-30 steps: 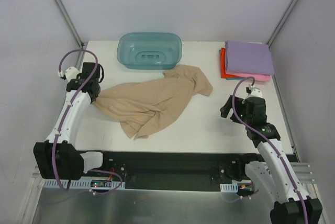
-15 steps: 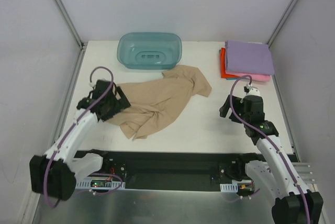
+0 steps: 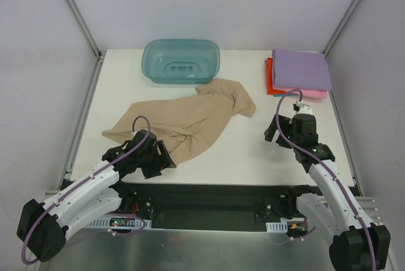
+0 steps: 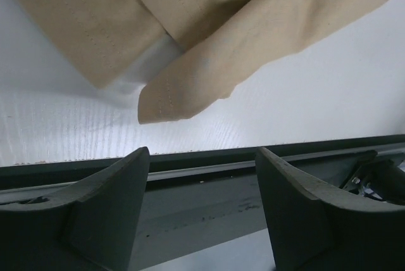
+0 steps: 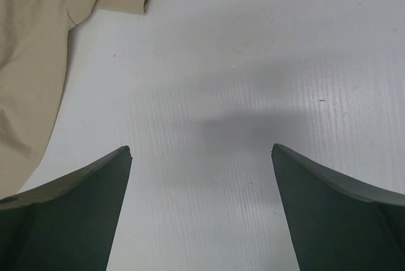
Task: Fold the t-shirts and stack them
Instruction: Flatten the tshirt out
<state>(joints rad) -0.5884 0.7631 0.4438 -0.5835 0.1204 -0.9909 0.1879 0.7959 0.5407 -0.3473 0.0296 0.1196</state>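
Tan shirt point(image 3: 190, 119) crumpled on the desk point(image 3: 253, 151), near corner right in front of left end effector point(image 4: 201, 152), wide open at the near edge. Right end effector point(image 5: 200, 149) open too, over bare desk. Folded stack point(image 3: 300, 71) far right, purple on top.

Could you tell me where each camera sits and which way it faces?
Top external: high behind the robot, looking down on the table, tub, shirt stack, left arm and right arm.
Left wrist: low at the near edge, facing the tan shirt's corner; open left gripper shows.
Right wrist: looking down at bare table; open right gripper shows.
Shared: all three show the tan shirt.
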